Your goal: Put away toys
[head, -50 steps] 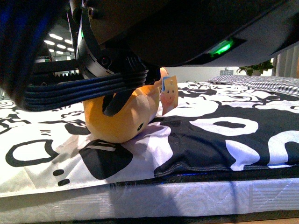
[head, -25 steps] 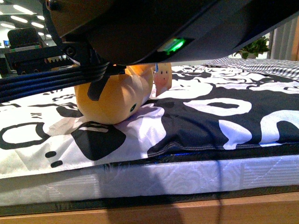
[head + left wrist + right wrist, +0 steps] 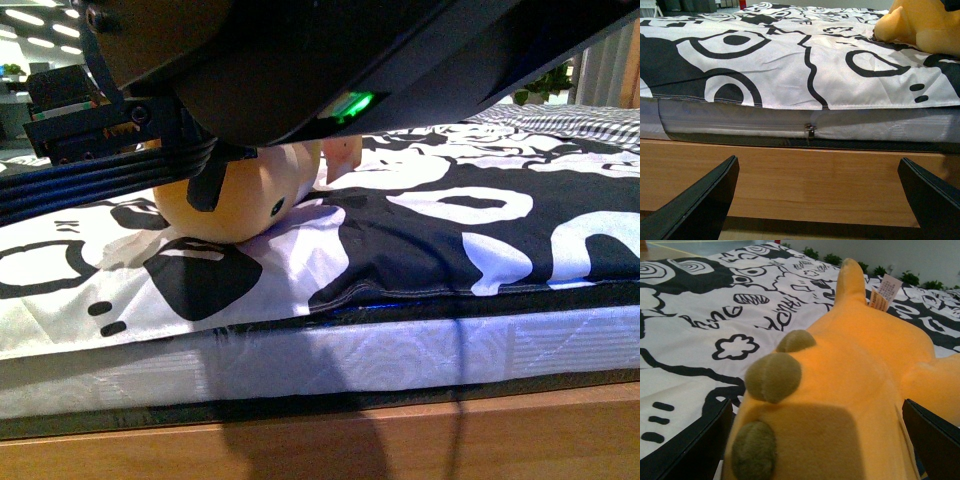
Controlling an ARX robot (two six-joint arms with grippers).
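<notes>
Both gape wide: left claw (image 3: 822, 200) empty, right claw (image 3: 812, 440) straddling the plush animal (image 3: 855, 360).

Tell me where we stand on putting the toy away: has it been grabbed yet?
Nothing is put away: the orange plush lies on the black-and-white bed cover. In hand: the right gripper is at the plush, open, a finger on each side, not closed on it. The left gripper is open and empty, facing the bed's side. Left: grasp, lift, carry off.
</notes>
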